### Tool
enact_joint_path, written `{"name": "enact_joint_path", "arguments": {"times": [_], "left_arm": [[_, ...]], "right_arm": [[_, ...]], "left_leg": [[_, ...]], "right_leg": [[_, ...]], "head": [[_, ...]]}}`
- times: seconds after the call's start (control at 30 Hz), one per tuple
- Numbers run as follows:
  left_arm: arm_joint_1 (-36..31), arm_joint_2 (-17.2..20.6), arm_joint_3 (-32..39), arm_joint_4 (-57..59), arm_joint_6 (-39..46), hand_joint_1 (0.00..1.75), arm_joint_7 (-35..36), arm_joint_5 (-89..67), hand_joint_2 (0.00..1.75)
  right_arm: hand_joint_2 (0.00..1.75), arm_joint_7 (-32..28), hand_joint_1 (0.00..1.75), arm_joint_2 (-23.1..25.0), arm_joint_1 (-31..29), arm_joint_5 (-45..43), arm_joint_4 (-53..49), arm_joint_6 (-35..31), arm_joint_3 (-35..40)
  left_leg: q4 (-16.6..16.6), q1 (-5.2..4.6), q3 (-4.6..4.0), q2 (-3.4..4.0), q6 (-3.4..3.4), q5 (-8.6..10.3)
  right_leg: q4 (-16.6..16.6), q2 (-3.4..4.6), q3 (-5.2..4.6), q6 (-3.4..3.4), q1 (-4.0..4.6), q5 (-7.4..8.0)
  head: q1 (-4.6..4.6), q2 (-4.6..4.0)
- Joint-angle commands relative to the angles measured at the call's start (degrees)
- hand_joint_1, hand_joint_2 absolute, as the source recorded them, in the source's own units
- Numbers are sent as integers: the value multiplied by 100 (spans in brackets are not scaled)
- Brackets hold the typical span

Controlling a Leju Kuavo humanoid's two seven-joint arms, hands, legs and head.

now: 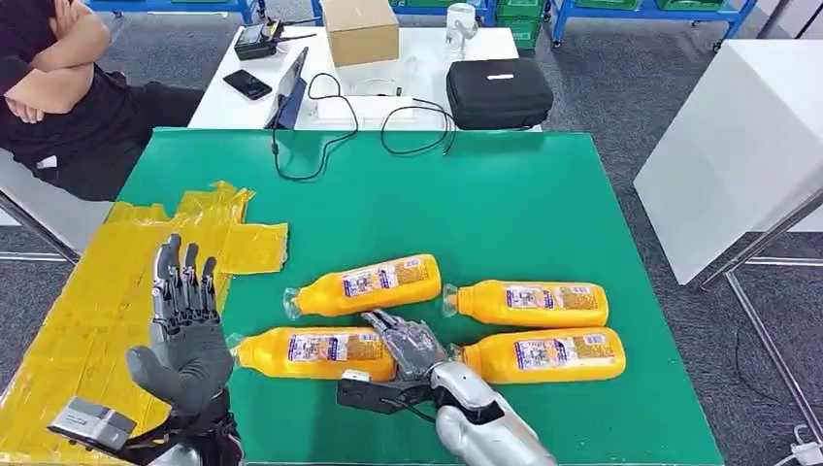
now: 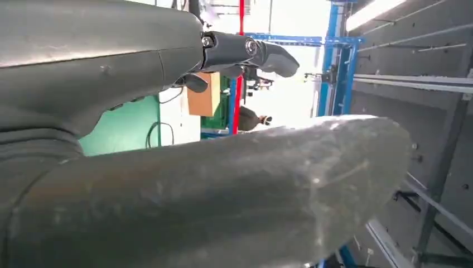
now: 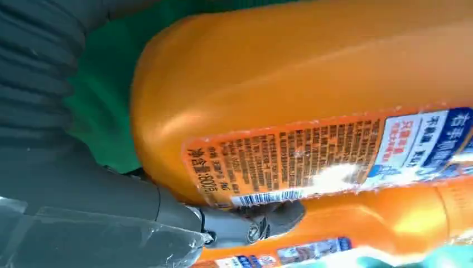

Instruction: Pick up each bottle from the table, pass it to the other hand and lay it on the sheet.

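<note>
Four orange bottles lie on their sides on the green table (image 1: 543, 194), caps pointing left, in two rows. The far left bottle (image 1: 364, 284) is tilted a little, the far right bottle (image 1: 532, 303) lies beside it, the near right bottle (image 1: 543, 355) sits just below that, and the near left bottle (image 1: 315, 352) lies nearest the yellow sheet (image 1: 87, 311), which covers the table's left side. The right hand (image 1: 412, 348) reaches in from below and rests at the base end of the near left bottle, in the gap between it and the near right one; in the right wrist view a dark fingertip (image 3: 279, 215) presses against the bottle's labelled side, but whether the hand has closed round it I cannot tell. The left hand (image 1: 184, 335) is raised above the sheet's right edge, upright, fingers straight and apart, holding nothing. Beyond the green table stands a white table (image 1: 427, 49) with a cardboard box (image 1: 359, 29), a black case (image 1: 499, 92), a phone (image 1: 247, 84) and cables (image 1: 340, 131). A person (image 1: 58, 87) in black sits at the far left.
</note>
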Motion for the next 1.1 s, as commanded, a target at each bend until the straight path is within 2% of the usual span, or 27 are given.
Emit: {"name": "enact_joint_path", "arguments": {"times": [0.03, 0.13, 0.37, 0.67, 0.87, 0.9, 1.0, 1.1], "left_arm": [[227, 39, 133, -157, 145, 0, -47, -57, 0], [254, 22, 165, -195, 158, 0, -62, -67, 0], [259, 1, 181, -211, 159, 0, -68, -77, 0], [250, -3, 186, -199, 159, 0, -70, -80, 0], [280, -6, 195, -203, 169, 0, -94, -123, 0], [280, -5, 199, -198, 170, 0, -96, -124, 0], [229, 7, 193, -161, 160, 0, -93, -133, 0], [87, 27, 148, -24, 115, 0, -67, -123, 0]], "right_arm": [[0, -240, 0, -387, 1425, -144, -3102, -432, -262], [0, -287, 0, -489, 1580, -108, -3469, -431, -233], [0, -314, 0, -499, 1591, -61, -3419, -427, -229], [0, -364, 0, -461, 1566, -39, -3323, -477, -249], [0, -618, 0, -444, 1728, -150, -3751, -611, -210], [175, -689, 0, -454, 1733, -219, -3820, -587, -164], [175, -578, 0, -384, 1512, -200, -3499, -377, -69], [175, -289, 0, -10, 908, -84, -2345, -218, 20]], "left_leg": [[3, 4, -20, -10, -10, -6], [7, -2, -55, -7, 4, 4], [3, -2, -76, -10, 5, 9], [1, -2, -70, -10, 3, 7], [3, -1, -73, -10, 3, 5], [3, -2, -77, -10, 6, 7], [1, -3, -79, -9, 6, 9], [0, 0, -71, 5, 0, 7]], "right_leg": [[-1, -20, 2, 1, 3, -11], [7, -14, 13, 3, -1, -7], [1, -13, -7, 3, 0, 0], [-2, -13, -2, 3, 0, -2], [0, -13, -5, 2, 1, -3], [1, -11, -10, 2, 0, -2], [0, -9, -12, 3, -1, 0], [-3, 1, -6, 2, 2, 3]], "head": [[-2, 0], [0, 0], [-2, 0], [-2, 0], [-2, 0], [-2, 0], [0, 0], [-2, 0]]}}
